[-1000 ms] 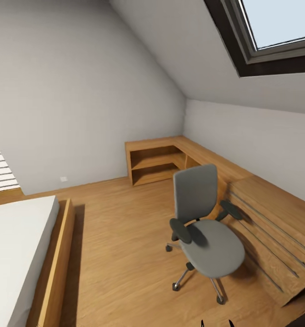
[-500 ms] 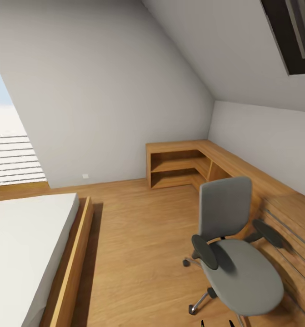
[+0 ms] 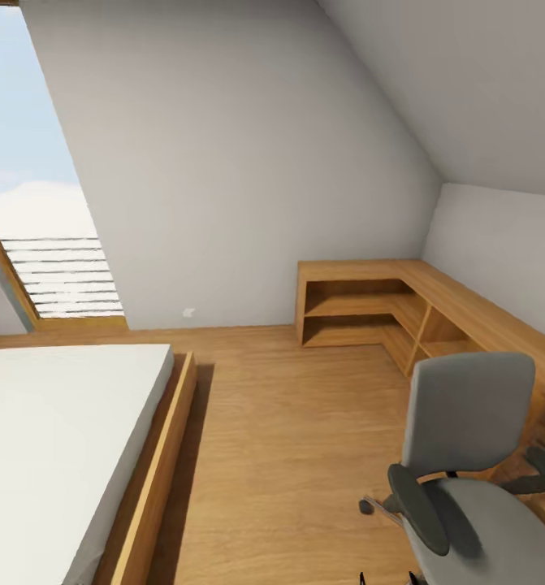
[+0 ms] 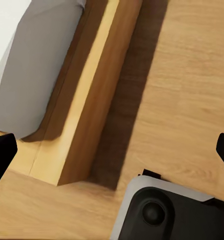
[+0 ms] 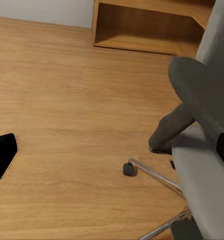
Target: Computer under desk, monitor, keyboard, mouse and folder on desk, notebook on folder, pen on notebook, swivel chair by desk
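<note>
Sloped grey walls, wood floor [image 3: 288, 422]; swivel chair [image 3: 467, 479] sits low on my right, nearest my right gripper [image 5: 112, 150]; both grippers spread wide, holding nothing.

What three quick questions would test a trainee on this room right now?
1. True or false: the grey upholstered swivel chair is pushed up against the white-mattressed wooden-framed bed.
2. What stands in the far corner under the sloped ceiling? A) a black-topped desk B) an open oak shelf unit C) a grey computer tower
3. In the head view, what separates the bed from the chair?

Key: 1 false, they stand well apart, the bed on the view's left and the chair on its right. 2 B. 3 a stretch of light wood floor.
</note>
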